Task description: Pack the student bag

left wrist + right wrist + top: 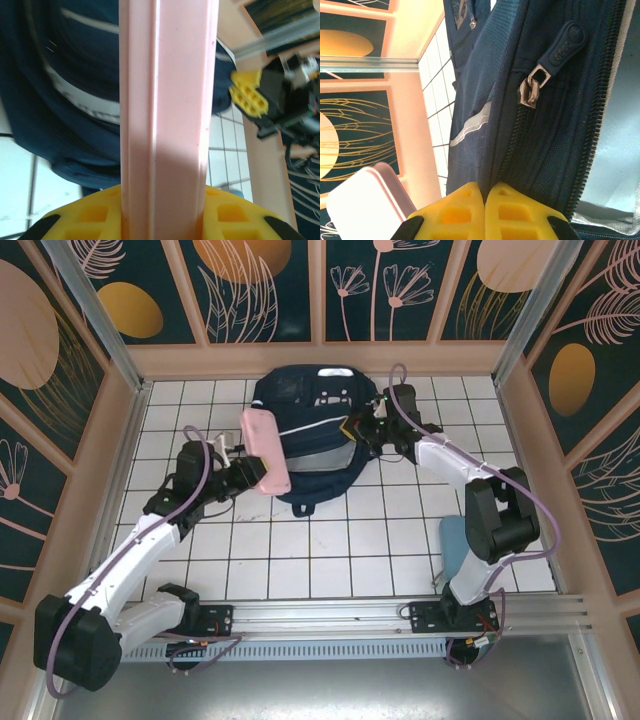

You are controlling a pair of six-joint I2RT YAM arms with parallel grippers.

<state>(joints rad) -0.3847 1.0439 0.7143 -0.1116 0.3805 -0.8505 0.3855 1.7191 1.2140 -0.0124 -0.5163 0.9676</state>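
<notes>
The student bag [310,425] lies flat at the far middle of the tiled bench [330,560]. Your right fingers [485,212] are clenched on its fabric lip beside the zip teeth, below the zip pull [555,52]. Your left fingers [248,464] are grasping a pink case [265,450], which hangs over the bag's left edge.

Expect the bag to behave as soft, floppy cloth. It will likely sag and fold rather than lift as one piece, and a loose panel may slip. The stitched zip seam looks the firmest place to hold, so your pinch is well placed for keeping the mouth up.

The right wrist view gives you the pale lining [625,125] inside the opened zip, which the top view barely hints at. The top view alone gives you how the case sits against the whole bag.
</notes>
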